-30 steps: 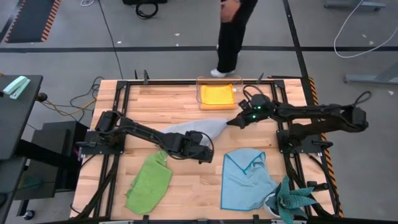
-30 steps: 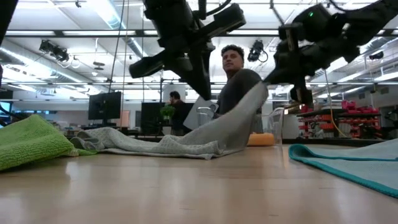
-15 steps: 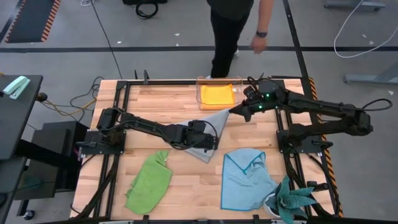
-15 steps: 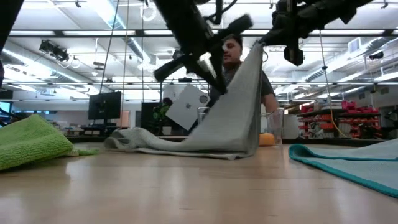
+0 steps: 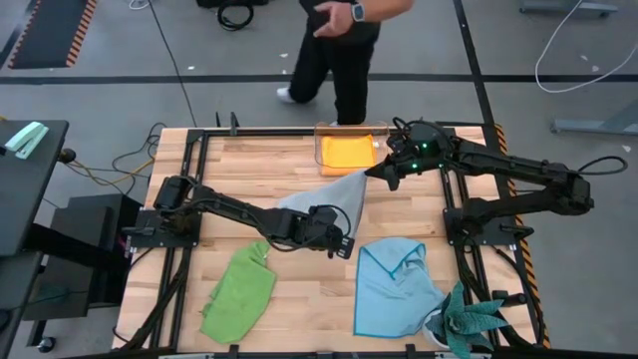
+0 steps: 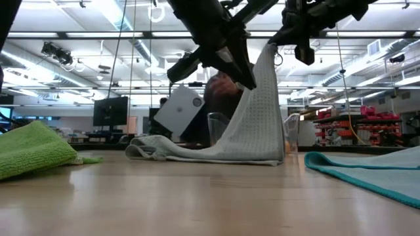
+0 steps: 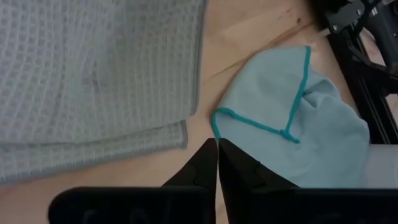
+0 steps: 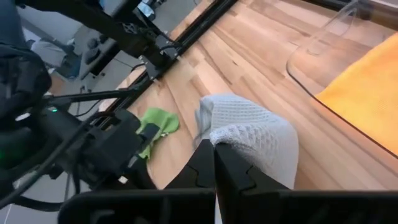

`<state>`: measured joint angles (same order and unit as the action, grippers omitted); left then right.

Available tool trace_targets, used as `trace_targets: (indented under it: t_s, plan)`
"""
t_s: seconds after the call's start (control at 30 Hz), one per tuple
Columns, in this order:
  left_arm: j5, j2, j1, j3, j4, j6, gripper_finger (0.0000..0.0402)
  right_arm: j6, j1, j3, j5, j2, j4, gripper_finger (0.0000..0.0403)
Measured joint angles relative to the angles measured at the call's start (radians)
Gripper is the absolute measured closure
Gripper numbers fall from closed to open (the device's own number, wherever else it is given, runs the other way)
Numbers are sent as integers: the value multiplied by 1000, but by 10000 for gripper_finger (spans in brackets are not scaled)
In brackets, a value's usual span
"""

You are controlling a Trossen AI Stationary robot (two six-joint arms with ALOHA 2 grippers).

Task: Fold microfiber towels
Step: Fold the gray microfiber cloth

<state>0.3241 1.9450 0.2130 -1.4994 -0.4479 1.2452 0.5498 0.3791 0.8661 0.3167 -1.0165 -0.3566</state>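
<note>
The bench [image 5: 249, 160] is filling the middle of the high view, its wooden top carrying all four towels. Near the lower centre-right of that frame the light blue towel [image 5: 394, 289] is lying crumpled and partly doubled over, and the lime green towel [image 5: 237, 292] is sitting bunched at the lower left. The grey towel [image 5: 334, 194] is stretching across the centre, one corner being lifted toward the upper right while the rest is trailing on the wood. The orange-yellow towel [image 5: 348, 152] is lying folded in the clear plastic box [image 5: 321, 150] at the top centre. A person [image 5: 339, 45] is standing just beyond the bench's far edge.

The right hand [image 5: 384, 176] is hovering above the bench just right of the box, its fingers pressed together and pinching the raised grey corner. The left hand [image 5: 342, 242] is sitting at the centre over the towel's lower edge, fingers pressed together; the wrist view is showing nothing between its tips, so it appears to be holding nothing.

The risk I am judging: with only one corner held, the cloth is hanging as a sloping sheet, so laying it over may give a skewed, wrinkled fold. The thin corner could also slip from the pinch, or the swinging cloth could drag over the box.
</note>
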Motion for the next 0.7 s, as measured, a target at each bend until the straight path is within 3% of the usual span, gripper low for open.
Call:
trace_targets:
  t_s: [0.7]
  plan:
    - [-51,141,-18,0,27,52,352,34,-2,0,51,0,75,403]
